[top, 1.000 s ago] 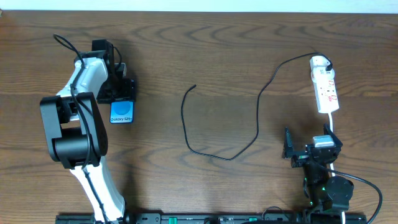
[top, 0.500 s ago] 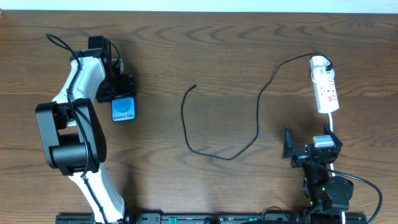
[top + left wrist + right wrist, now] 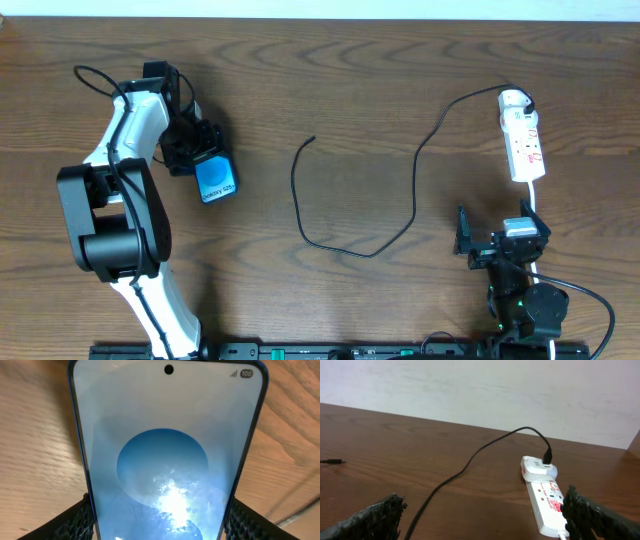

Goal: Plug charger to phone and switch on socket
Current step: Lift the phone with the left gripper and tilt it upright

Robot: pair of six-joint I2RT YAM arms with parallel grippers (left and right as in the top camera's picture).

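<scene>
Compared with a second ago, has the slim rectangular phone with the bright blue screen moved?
Yes. The slim blue-screened phone has shifted right and tilted, closer to the thin black cable's loose tip, which stayed put.

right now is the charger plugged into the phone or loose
Loose. The charger ends in a bare tip on the table, apart from the phone, which the left gripper holds.

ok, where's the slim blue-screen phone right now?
Overhead view, left side: the slim blue-screen phone sits between the left gripper's fingers, well left of the thin black cable's free tip.
</scene>
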